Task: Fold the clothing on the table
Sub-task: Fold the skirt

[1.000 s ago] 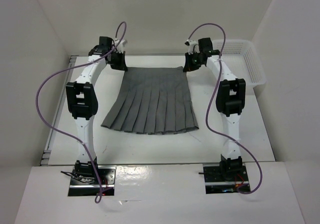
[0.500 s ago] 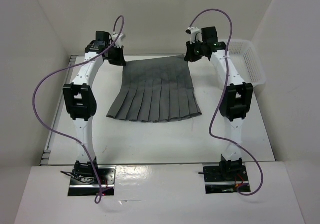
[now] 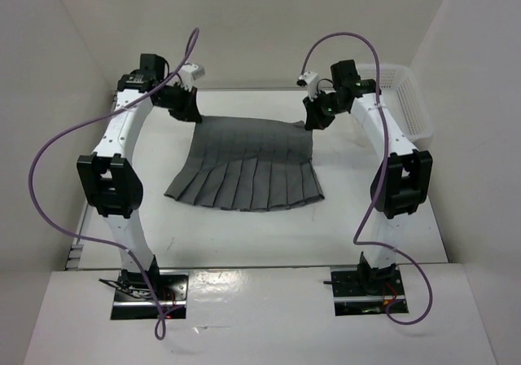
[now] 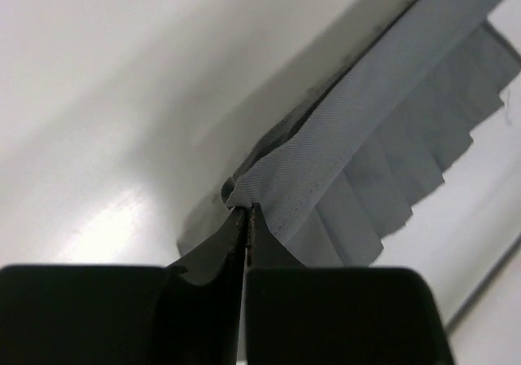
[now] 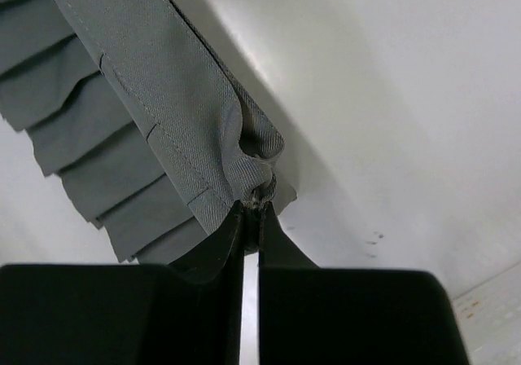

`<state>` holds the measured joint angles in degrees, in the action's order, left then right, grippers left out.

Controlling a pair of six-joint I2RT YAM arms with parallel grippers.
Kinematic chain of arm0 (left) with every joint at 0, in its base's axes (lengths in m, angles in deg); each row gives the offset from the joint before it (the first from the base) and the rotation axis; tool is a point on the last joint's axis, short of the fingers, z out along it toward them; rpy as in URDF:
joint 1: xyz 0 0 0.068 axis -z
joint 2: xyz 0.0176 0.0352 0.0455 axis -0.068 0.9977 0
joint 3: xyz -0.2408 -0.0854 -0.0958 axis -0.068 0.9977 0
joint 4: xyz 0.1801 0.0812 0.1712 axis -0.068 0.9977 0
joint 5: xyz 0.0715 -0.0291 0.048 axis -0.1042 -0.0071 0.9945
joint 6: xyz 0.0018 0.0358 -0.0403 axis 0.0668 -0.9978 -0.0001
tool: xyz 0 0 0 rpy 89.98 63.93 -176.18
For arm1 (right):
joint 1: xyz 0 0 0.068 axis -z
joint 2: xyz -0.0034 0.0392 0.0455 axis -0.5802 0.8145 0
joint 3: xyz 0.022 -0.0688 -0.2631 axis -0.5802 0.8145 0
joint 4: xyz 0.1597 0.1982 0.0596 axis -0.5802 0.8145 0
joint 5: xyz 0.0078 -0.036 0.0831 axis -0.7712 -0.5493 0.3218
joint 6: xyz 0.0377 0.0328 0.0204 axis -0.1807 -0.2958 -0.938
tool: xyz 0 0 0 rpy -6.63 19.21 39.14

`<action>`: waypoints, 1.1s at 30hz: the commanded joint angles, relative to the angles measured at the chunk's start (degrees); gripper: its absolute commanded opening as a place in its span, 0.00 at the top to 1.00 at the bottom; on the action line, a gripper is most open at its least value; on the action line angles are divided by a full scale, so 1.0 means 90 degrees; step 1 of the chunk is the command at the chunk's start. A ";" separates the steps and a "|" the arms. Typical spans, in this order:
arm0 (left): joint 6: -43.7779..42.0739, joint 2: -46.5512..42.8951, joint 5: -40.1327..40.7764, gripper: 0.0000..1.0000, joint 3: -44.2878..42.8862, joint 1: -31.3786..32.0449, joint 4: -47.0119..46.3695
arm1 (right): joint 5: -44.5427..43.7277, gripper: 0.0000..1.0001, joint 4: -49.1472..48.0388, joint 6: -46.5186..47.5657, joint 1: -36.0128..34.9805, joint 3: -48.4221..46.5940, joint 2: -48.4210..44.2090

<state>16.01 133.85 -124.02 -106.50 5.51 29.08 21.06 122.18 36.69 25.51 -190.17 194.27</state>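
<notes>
Clothing (image 3: 244,165): dark grey pleated skirt, centre of the table (image 3: 244,235) in the top view. Waistband runs across the upper edge, stretched between the two grippers and held up off the surface. Pleats fan down toward the lower part of the frame. The hem lies on the table with a scalloped edge and spreads wider than the waistband.

Left gripper (image 3: 189,112): at the waistband's upper-left corner. In the left wrist view the jaws are pressed together on the folded edge of the band, no gap between them. The cloth runs off to the upper right, pleats hanging below.

Right gripper (image 3: 313,120): at the upper-right corner. In the right wrist view the jaws are clamped tight on a bunched fold of waistband. The band leads away to the upper left.

Arms: both rise from bases at the bottom of the frame, elbows bowed outward toward the frame edges, forearms angled inward and down to the corners. A purple cable (image 3: 57,149) loops along each.

White mesh basket (image 3: 403,96): upper right, just beyond the right arm, apart from the skirt. Only pale mesh shows inside.
</notes>
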 commanded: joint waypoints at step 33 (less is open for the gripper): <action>-0.0062 -0.1728 0.0058 0.37 0.4311 -0.1038 -0.0405 | -0.0726 0.01 0.0954 -0.0775 -0.2478 0.2070 -0.0818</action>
<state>12.30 114.73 -117.63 -67.53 -4.11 26.34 19.57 138.86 38.53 3.02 -171.97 187.12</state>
